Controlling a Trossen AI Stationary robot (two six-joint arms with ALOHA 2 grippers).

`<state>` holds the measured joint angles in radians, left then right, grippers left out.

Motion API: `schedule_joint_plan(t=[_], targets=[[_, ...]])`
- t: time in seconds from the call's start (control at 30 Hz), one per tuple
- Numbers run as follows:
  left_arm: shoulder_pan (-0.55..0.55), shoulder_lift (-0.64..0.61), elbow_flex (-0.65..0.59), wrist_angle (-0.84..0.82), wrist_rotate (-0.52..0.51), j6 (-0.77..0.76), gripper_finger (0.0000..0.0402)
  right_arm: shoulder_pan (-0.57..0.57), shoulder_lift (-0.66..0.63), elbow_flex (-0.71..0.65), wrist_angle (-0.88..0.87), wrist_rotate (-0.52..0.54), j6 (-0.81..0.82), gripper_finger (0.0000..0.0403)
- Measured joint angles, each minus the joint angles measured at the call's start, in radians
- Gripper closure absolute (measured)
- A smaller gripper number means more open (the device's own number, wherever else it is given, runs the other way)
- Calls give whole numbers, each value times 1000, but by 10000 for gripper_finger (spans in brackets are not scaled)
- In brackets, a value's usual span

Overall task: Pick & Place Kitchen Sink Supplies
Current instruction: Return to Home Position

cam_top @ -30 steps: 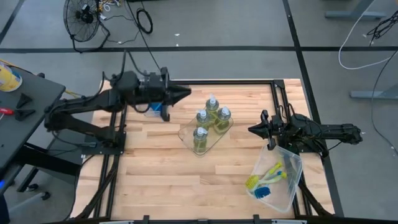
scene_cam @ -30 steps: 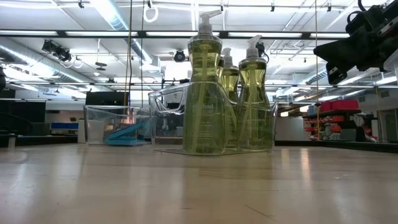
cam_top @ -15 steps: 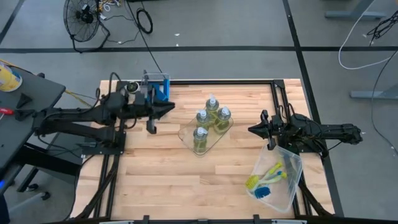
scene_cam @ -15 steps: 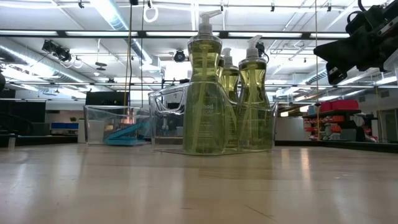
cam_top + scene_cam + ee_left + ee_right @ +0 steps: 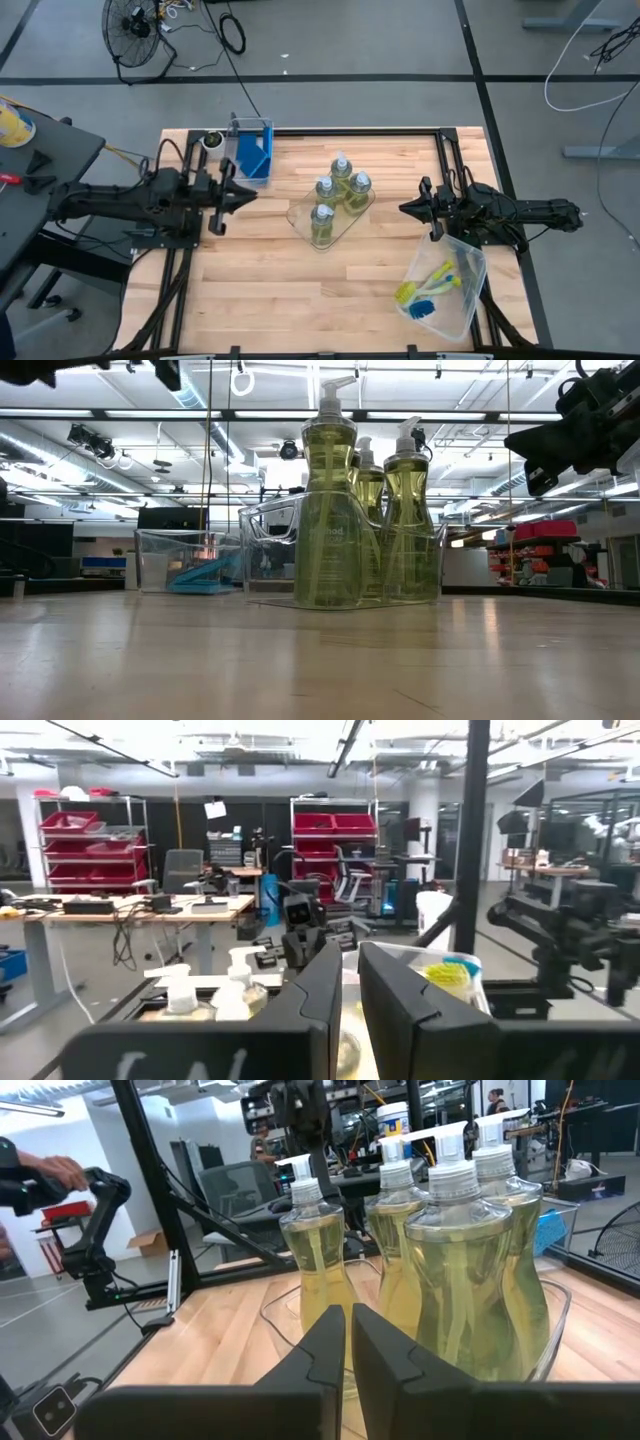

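Several clear bottles of yellow-green liquid [image 5: 324, 188] stand upright on a clear flat tray [image 5: 300, 214] at mid-table, and they fill the right wrist view [image 5: 470, 1270]. Blue sponges [image 5: 256, 156] stand on edge in a clear bin [image 5: 238, 128] at the far left. Yellow-green brushes [image 5: 428, 280] and a blue one [image 5: 422, 308] lie in a clear bin [image 5: 470, 262] at the near right. My left gripper [image 5: 250, 194] hangs shut, left of the tray. My right gripper [image 5: 403, 208] is shut, right of the tray, level and pointing at the bottles.
Bare wooden table lies near the front edge and between the tray and both grippers. Black frame rails [image 5: 470, 150] run along the table's sides. A dark side table [image 5: 40, 170] stands off the left edge, and a fan [image 5: 135, 25] sits on the floor beyond.
My left gripper has drawn back from above the sponge bin toward the table's left and near edges and has come down. The sponge bin, hidden under the arm before, now shows in the high view. Bottles, bins and my right arm have kept still.
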<state>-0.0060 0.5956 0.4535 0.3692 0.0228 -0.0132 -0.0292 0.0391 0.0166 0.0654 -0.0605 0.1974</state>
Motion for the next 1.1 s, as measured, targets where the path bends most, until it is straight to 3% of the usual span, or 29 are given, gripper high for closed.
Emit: schedule_joint_plan(t=[0.47,0.83,1.1], targets=[[-22,-285,-294,98,-58,2,356,0,0,0,0,0,0,376],[-21,-460,-438,76,-139,2,356,0,0,0,0,0,0,376],[-18,-529,-445,-11,-181,8,356,0,0,0,0,0,0,376]])
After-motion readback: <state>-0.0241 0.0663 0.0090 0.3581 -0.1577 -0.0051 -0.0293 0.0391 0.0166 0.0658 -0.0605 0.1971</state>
